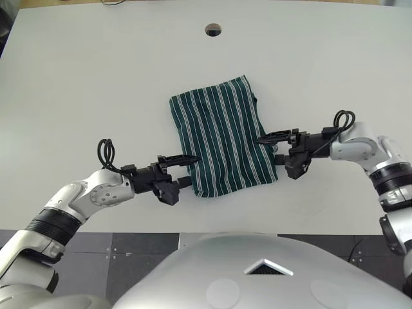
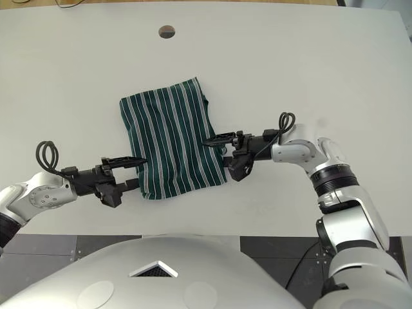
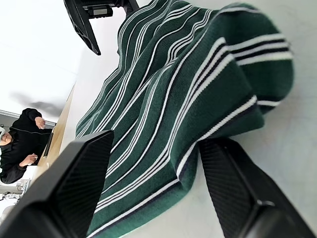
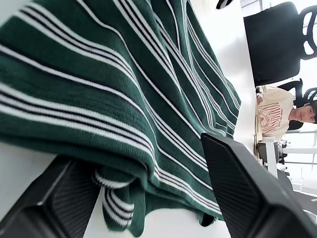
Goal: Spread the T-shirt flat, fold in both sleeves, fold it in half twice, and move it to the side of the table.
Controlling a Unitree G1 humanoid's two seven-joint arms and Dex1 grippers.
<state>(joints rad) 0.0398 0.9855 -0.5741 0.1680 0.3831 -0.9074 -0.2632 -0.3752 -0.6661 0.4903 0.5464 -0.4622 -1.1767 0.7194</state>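
A green T-shirt (image 1: 221, 136) with white stripes lies folded into a small rectangle near the middle of the white table (image 1: 96, 84). My left gripper (image 1: 192, 170) is at the shirt's near left corner. It stands open, one finger above the cloth and one below the edge, as the left wrist view shows with the striped hem (image 3: 198, 114) between the fingers (image 3: 74, 188). My right gripper (image 1: 267, 149) is at the shirt's right edge, also open, its fingers (image 4: 247, 188) straddling the folded layers (image 4: 99, 99).
A round cable hole (image 1: 213, 29) sits in the table near its far edge. Bare tabletop stretches to the left, right and far side of the shirt. The table's near edge (image 1: 193, 232) runs just below both arms. A black office chair (image 4: 277, 34) stands beyond the table.
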